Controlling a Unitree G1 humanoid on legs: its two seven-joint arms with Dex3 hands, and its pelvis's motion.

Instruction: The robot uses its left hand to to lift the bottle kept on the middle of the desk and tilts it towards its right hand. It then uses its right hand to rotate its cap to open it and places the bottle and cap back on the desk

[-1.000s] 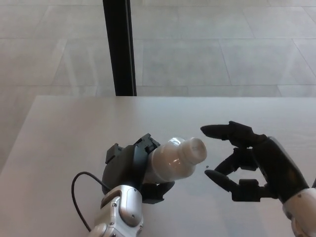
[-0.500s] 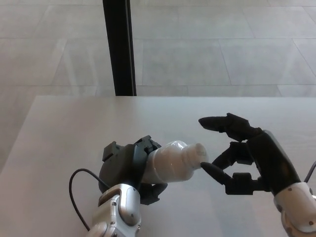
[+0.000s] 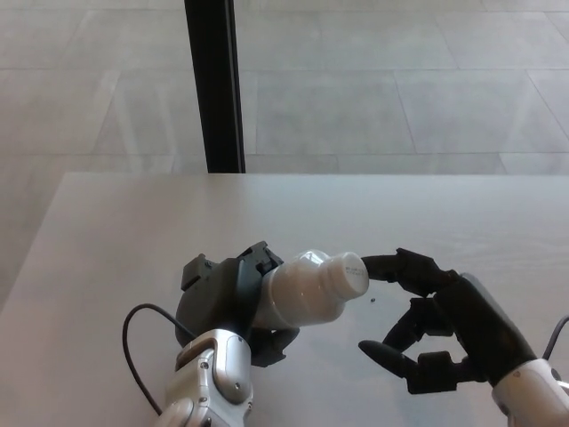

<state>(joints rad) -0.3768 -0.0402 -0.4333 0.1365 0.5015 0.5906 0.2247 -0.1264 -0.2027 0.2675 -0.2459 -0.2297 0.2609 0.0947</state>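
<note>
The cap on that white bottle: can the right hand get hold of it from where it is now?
Probably yes. The left hand holds the bottle tilted so its cap faces the right hand, whose spread fingers already sit beside it. Nothing lies between them.

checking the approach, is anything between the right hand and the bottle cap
Nothing in the head view: the right hand is open at the cap, an upper fingertip about touching it, only bare desk below.
</note>
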